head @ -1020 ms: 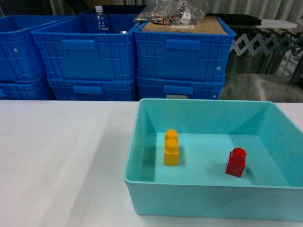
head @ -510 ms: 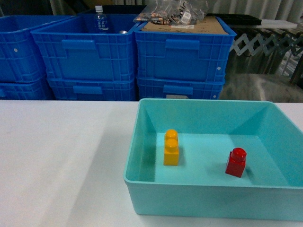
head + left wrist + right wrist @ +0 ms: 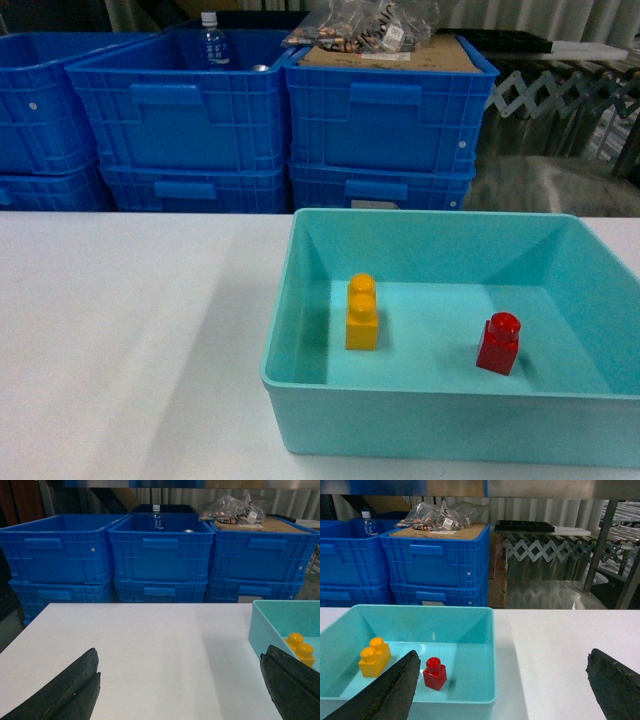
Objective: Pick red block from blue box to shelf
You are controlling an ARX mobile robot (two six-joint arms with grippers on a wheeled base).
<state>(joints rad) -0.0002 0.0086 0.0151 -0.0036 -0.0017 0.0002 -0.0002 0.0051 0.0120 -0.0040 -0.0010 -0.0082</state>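
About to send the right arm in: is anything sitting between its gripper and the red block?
Nothing visible blocks it. The right gripper is open above the table, and the red block stands alone on the blue box floor, apart from the yellow brick. Only the box rim must be cleared.

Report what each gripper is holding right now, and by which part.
Nothing is held. The left gripper and right gripper are both open and empty; the red block sits untouched in the blue box.
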